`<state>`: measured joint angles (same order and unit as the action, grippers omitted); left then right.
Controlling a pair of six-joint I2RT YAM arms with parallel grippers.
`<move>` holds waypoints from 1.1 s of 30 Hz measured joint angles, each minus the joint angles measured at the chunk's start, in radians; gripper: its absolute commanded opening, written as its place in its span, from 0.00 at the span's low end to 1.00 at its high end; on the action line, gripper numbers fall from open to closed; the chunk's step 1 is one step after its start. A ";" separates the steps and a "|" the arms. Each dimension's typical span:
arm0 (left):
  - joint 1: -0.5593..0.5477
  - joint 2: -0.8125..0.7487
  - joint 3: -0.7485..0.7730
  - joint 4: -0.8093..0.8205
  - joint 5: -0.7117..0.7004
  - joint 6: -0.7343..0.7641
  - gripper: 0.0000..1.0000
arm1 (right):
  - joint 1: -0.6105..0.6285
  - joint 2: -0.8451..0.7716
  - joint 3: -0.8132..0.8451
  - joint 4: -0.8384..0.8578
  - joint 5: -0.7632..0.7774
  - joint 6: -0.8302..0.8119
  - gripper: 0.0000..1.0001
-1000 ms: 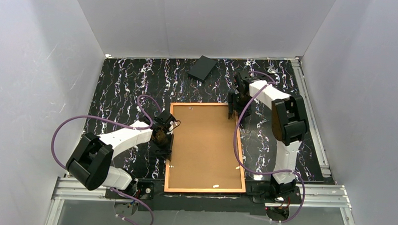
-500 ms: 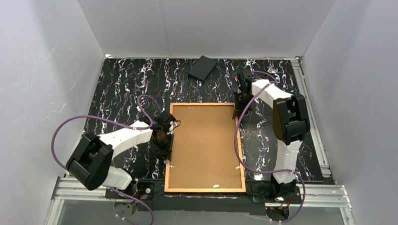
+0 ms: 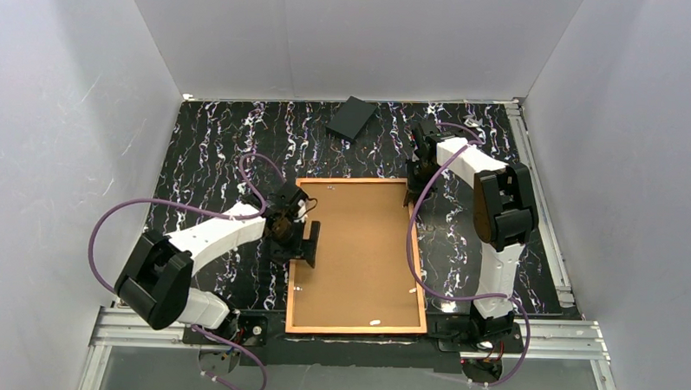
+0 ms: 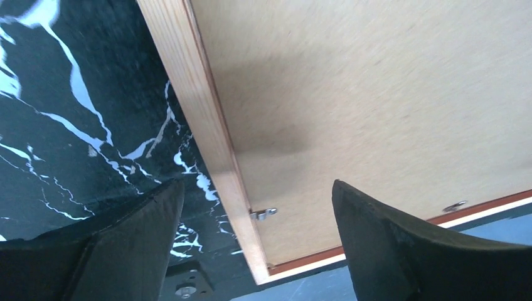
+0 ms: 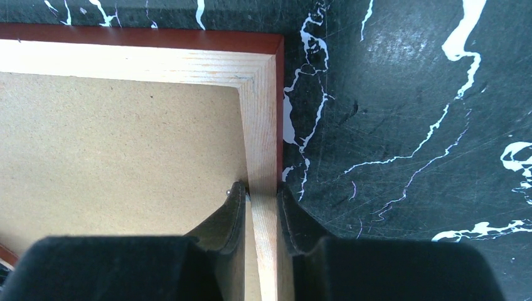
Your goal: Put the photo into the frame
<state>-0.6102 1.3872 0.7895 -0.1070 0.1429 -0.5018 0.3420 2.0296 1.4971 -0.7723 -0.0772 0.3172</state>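
Left hand [image 3: 307,244] newly spread, shifted over frame [image 3: 355,331] left rail — long axis 12-to-6; right hand [image 5: 260,191] pinches 1 o'clock corner rail.

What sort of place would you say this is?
Likely a robot test cell: white walls enclose a black marbled table, with the left arm and right arm bolted to a metal rail.

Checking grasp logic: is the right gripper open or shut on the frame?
Shut on the frame: fingers of the right gripper press both sides of its wooden rail near the corner.
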 measured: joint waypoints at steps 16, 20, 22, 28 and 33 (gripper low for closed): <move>0.164 0.261 0.301 0.000 -0.013 0.015 0.81 | 0.000 -0.002 -0.001 0.001 -0.002 -0.006 0.01; 0.163 0.364 0.387 -0.005 -0.029 0.027 0.77 | 0.000 -0.002 -0.001 0.001 -0.003 -0.007 0.01; 0.163 0.394 0.408 -0.007 -0.039 0.029 0.76 | 0.000 -0.002 -0.001 0.001 -0.003 -0.007 0.01; 0.165 0.447 0.430 -0.008 -0.063 0.031 0.77 | 0.000 -0.002 -0.001 0.001 -0.004 -0.008 0.01; 0.179 0.455 0.450 0.001 -0.071 0.030 0.77 | 0.000 -0.002 -0.001 0.001 -0.004 -0.009 0.01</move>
<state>-0.4316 1.8423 1.2392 -0.1059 0.0719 -0.4721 0.3420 2.0281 1.4960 -0.7712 -0.0814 0.3084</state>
